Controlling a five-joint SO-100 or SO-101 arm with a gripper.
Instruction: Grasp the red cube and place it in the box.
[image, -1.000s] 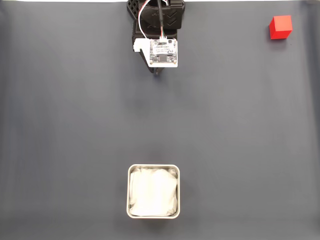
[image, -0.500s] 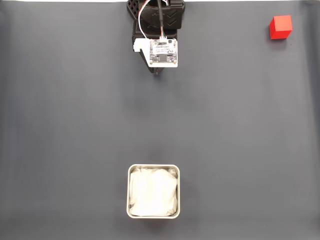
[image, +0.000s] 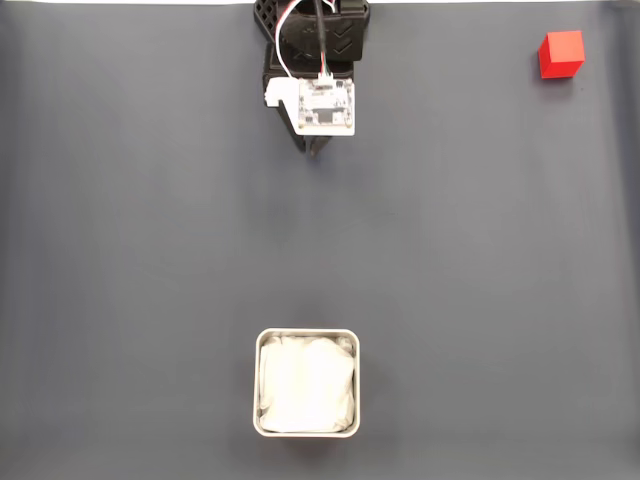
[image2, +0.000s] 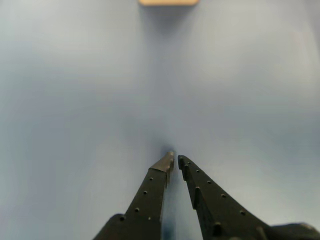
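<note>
Where fingertips nearly meet, gripper (image2: 175, 158); red cube (image: 561, 54) fixed-view corner.

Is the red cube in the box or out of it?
Out: the red cube sits on the mat at top right; the box holds only white lining.

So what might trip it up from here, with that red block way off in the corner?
The red cube sits far to the right near the mat's edge in the fixed view, so the reach may be a stretch. The end effector looks shut with its tips low over the mat; it must open before grasping. The box is small, so a release off centre could hit its rim.
</note>
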